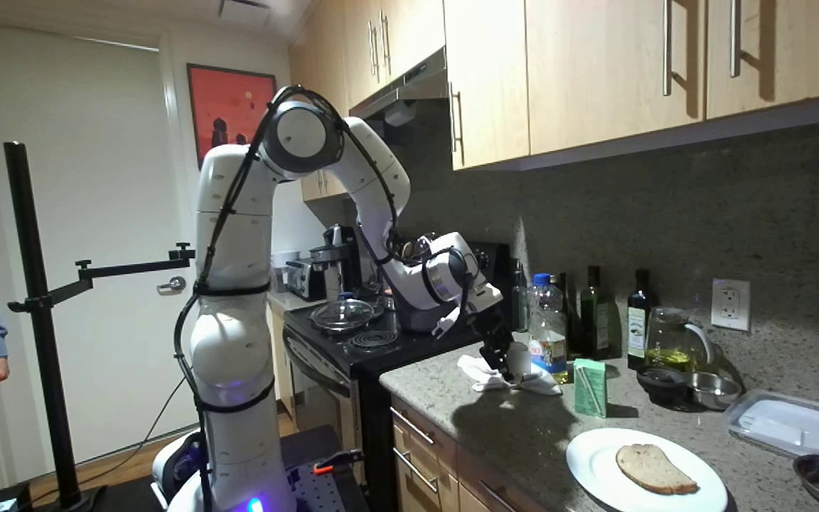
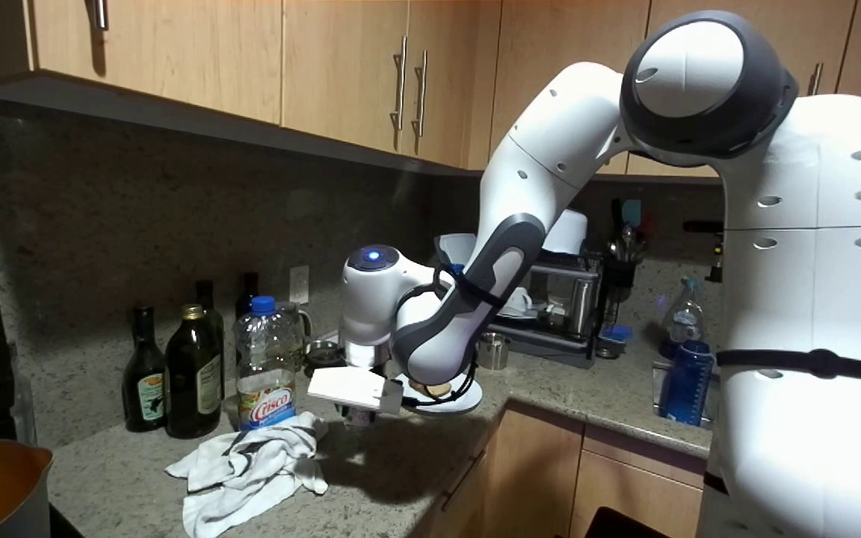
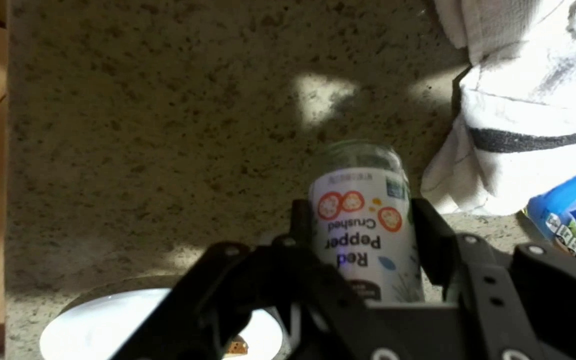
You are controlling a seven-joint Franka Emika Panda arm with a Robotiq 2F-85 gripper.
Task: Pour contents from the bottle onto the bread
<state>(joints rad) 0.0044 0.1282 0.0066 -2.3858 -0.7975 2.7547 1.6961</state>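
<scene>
The crushed red pepper bottle point(image 3: 368, 245) is hanging over the counter point(image 3: 168, 125), and the gripper point(image 3: 362, 215) is pinching it by the labelled sides. It's looking like glass, so I'm expecting something light but rigid, kinda slick and breakable. Mid-body is seeming the right grab imo, leaving the mouth free (that end isn't showing). A towel point(image 3: 533, 115) is lying nearby, and the bread point(image 1: 655, 469) is waiting on its plate point(image 1: 589, 462), well apart.
</scene>
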